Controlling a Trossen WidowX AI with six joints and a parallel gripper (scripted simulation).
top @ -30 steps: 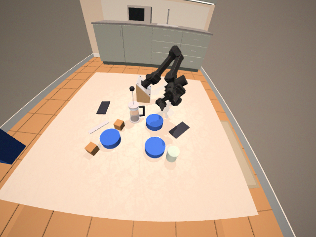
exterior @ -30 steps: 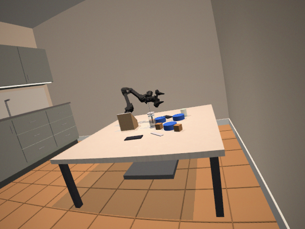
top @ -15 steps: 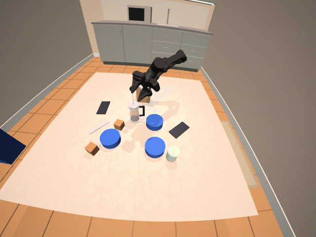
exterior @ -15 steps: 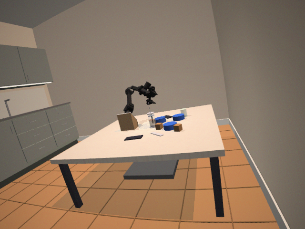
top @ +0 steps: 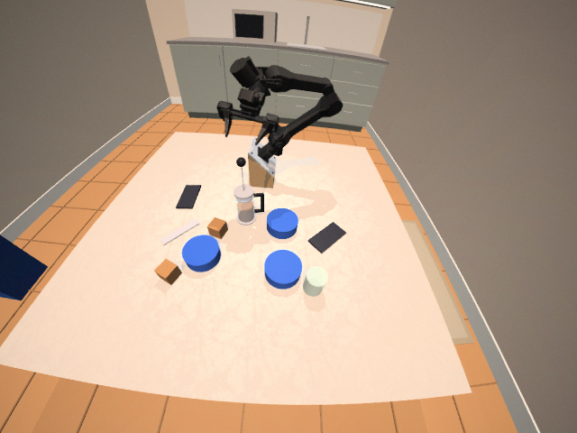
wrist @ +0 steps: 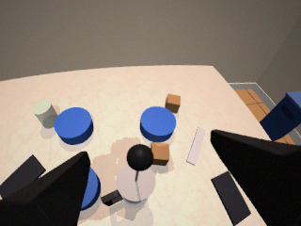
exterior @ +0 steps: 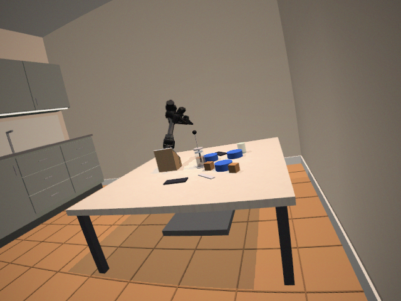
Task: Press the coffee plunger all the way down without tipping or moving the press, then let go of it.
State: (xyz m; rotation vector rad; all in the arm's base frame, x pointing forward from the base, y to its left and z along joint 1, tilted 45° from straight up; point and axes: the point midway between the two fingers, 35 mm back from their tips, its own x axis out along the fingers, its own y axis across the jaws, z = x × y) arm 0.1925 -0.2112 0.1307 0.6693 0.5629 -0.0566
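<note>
Coffee press (top: 245,212) (exterior: 199,158) (wrist: 146,181), upright on the tabletop (top: 233,336) (exterior: 181,197) (wrist: 118,89), with its plunger raised. Read from left to right in the top view. At left, a dark slab (top: 188,197) (exterior: 175,180) (wrist: 230,198) lies well apart from the press. Next come my jaws (top: 242,138) (exterior: 192,123), spread wide with nothing between them, their tips to either side of the plunger's line. The black knob (top: 241,161) (exterior: 194,132) (wrist: 140,157) lies ahead of and below those tips; in the wrist view it appears between them, slightly toward the left tip, but the exterior view shows it apart from them. Its thin rod (top: 242,179) (exterior: 196,141) (wrist: 136,176) gives the long axis, standing vertical above the lid, whereas my jaws slant forward and down. To the right, the handle (top: 262,202) (wrist: 111,198) projects from the press, and the wooden block (top: 261,174) (exterior: 166,160) stands behind it. I judge that the approach calls for moving forward over the knob, then pushing straight along the rod; a slanted push could tip or slide the press. Pressing and release remain to be done.
</note>
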